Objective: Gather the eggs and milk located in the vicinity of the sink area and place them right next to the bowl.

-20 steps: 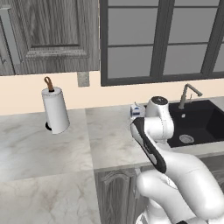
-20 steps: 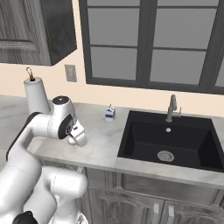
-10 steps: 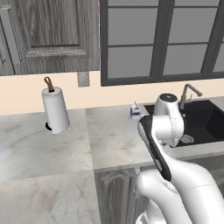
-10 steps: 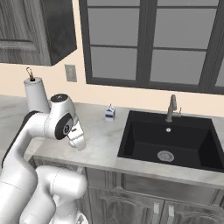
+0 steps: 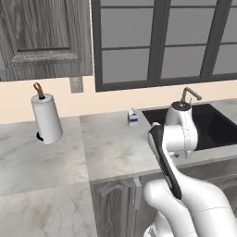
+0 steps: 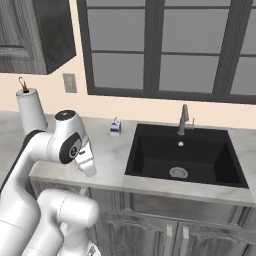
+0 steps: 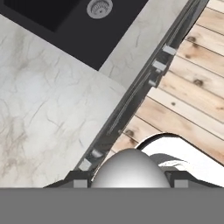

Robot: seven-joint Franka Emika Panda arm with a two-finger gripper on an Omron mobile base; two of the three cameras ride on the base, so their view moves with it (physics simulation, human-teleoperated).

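Note:
In the hand view a whitish egg (image 7: pixel 129 168) sits between my gripper's (image 7: pixel 128 183) two dark fingertips, which are shut on it. The hand hangs over the counter's front edge, left of the black sink (image 6: pixel 180 155), pointing down at marble, cabinet front and floor. The milk (image 6: pixel 115 127), a small white carton with blue markings, stands on the counter near the wall, just left of the sink; the same milk (image 5: pixel 133 117) appears in the left base view beside the sink (image 5: pixel 208 125). The bowl is out of view.
A slim metal faucet (image 6: pixel 184 119) rises behind the basin, whose drain (image 7: pixel 99 6) lies far from the hand. A tall paper-towel roll (image 5: pixel 46 118) stands on the counter's left part. Wooden floor (image 7: pixel 197 78) lies below the counter edge.
The whole scene has slid left in both base views, so the base has moved right. The arm's elbow has swung right toward the sink. The grip is unchanged.

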